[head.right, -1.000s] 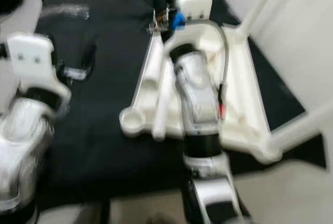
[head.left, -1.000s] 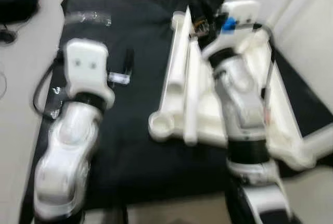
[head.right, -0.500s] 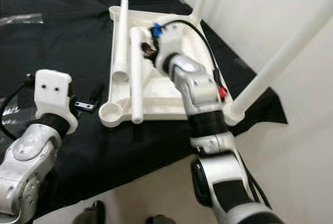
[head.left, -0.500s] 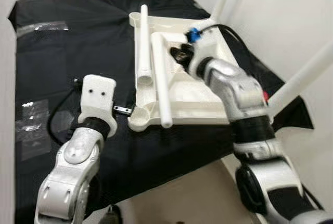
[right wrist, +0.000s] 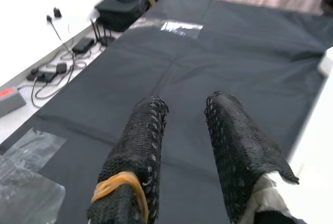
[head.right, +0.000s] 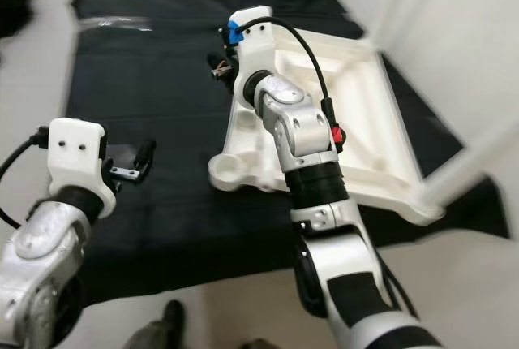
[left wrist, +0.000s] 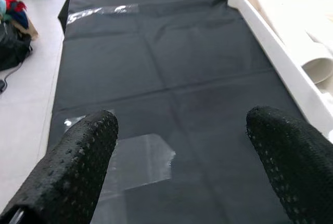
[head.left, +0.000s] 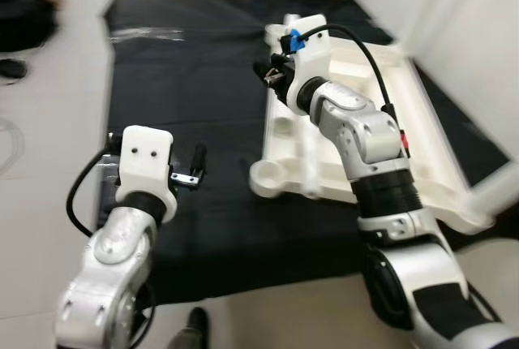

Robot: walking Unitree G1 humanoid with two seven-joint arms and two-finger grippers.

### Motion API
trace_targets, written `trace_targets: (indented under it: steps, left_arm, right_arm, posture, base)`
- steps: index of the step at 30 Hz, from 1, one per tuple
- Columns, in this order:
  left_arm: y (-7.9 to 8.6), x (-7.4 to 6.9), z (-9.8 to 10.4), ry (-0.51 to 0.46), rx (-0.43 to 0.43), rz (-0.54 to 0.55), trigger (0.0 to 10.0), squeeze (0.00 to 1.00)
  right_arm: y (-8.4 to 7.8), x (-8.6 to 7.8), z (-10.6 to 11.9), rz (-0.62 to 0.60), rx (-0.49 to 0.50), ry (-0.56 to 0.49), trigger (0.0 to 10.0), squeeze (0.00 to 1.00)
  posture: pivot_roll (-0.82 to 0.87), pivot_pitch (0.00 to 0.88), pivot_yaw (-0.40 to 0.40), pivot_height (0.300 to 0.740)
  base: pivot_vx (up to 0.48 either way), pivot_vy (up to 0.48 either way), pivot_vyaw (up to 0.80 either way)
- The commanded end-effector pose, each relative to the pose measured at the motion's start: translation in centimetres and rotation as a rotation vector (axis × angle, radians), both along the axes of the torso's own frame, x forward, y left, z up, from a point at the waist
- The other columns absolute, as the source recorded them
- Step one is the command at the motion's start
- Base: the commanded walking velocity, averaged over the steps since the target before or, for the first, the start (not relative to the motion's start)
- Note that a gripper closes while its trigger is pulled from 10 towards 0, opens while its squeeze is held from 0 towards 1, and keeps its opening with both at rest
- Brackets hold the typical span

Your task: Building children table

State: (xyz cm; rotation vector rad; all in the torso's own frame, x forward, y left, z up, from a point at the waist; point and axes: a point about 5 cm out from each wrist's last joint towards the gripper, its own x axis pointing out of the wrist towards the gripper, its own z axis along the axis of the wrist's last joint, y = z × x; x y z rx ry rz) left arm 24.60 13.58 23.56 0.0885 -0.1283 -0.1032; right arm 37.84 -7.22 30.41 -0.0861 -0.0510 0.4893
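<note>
The white children's table top point(head.left: 442, 142) lies upside down on a black cloth point(head.left: 186, 81). A round leg socket point(head.left: 268, 175) marks its near left corner. A loose white leg tube point(left wrist: 294, 34) rests inside the frame. My right gripper point(head.left: 271, 74) hovers by the table's far left edge, over the cloth. In the right wrist view its fingers point(right wrist: 143, 135) stand a little apart with nothing between them. My left gripper point(head.left: 195, 167) hangs low over the cloth left of the table, and its two fingers point(left wrist: 78, 156) are spread wide and hold nothing.
Clear tape strips lie on the cloth: one under the left gripper point(left wrist: 140, 157), one at the far edge point(head.left: 146, 34). A black bag point(right wrist: 120, 9) and cables point(right wrist: 57, 65) sit on the floor beyond. A fitted white leg point(head.right: 478, 154) juts up at the right.
The head camera has swung, so the whole scene has shifted and blurred. My right gripper has moved from over the table's inside to its far left edge. The left gripper stays open.
</note>
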Motion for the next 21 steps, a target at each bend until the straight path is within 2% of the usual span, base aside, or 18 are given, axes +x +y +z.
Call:
trace_targets:
  steps: [1,3,4,9,12,16,17,21]
  left_arm:
    - [-0.2,-0.1,0.1,-0.001,0.013,-0.011,10.0,0.0]
    - [-0.2,-0.1,0.2,-0.009,0.02,-0.01,10.0,0.0]
    - [-0.2,-0.1,0.2,-0.01,0.036,-0.008,10.0,0.0]
    - [-0.2,0.0,0.1,-0.005,0.033,-0.005,10.0,0.0]
    - [-0.1,0.0,0.0,-0.001,0.033,-0.003,10.0,0.0]
    - [-0.2,-0.1,0.0,-0.003,0.034,-0.011,10.0,0.0]
    - [-0.2,-0.1,0.0,-0.003,0.034,-0.012,10.0,0.0]
    - [-0.1,-0.1,0.1,-0.003,0.044,-0.008,10.0,0.0]
  right_arm:
    - [-0.4,-0.1,-0.2,-0.023,0.006,0.015,10.0,0.0]
    - [-0.5,0.0,-0.3,-0.031,0.008,0.024,10.0,0.0]
    - [-1.2,0.3,-0.4,-0.088,-0.014,0.032,10.0,0.0]
    - [-2.2,0.8,-0.3,-0.15,-0.044,0.045,10.0,0.0]
    - [-2.8,1.0,0.0,-0.202,-0.103,0.049,10.0,0.0]
    - [-3.5,1.2,0.3,-0.251,-0.096,0.018,10.0,0.0]
    - [-4.3,1.5,0.2,-0.3,-0.057,0.019,10.0,0.0]
    - [-4.7,1.9,-0.4,-0.321,-0.048,0.059,10.0,0.0]
  posture:
    - [0.04,0.218,-0.16,0.74]
    - [0.04,0.219,-0.159,0.74]
    - [0.04,0.215,-0.157,0.74]
    - [0.04,0.213,-0.155,0.74]
    - [0.04,0.214,-0.156,0.74]
    - [0.04,0.213,-0.155,0.74]
    - [0.04,0.213,-0.155,0.74]
    - [0.04,0.215,-0.156,0.74]
  base:
    - [0.0,0.476,0.8]
    - [0.0,0.381,0.61]
    - [0.0,0.0,0.0]
    - [0.0,0.0,0.0]
    - [0.0,0.0,0.0]
    - [0.0,0.0,0.0]
    - [0.0,0.0,0.0]
    - [0.0,0.0,0.0]
